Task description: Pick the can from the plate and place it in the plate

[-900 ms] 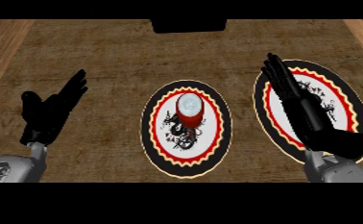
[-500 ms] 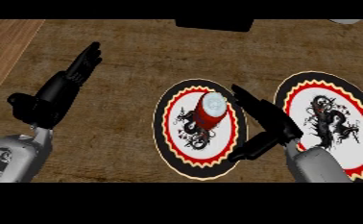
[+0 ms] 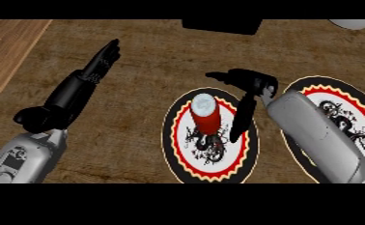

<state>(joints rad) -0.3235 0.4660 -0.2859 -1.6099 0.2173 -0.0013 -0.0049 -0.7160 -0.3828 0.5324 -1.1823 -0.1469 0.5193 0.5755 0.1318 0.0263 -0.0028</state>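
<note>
centrally can [image 3: 206, 119] on plate [image 3: 175, 138]; brown counter [image 3: 157, 60], wood strip [image 3: 18, 45] left

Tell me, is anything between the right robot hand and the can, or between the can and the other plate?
Nothing visible separates the right robot hand from the can. Only the robot's own forearm lies over the other plate.

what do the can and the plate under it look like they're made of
Can: probably metal, going by its pale silvery top; the red side looks painted. Plate: likely glazed ceramic, judging by its printed cream, red and black bands, though painted plastic would look alike.
</note>
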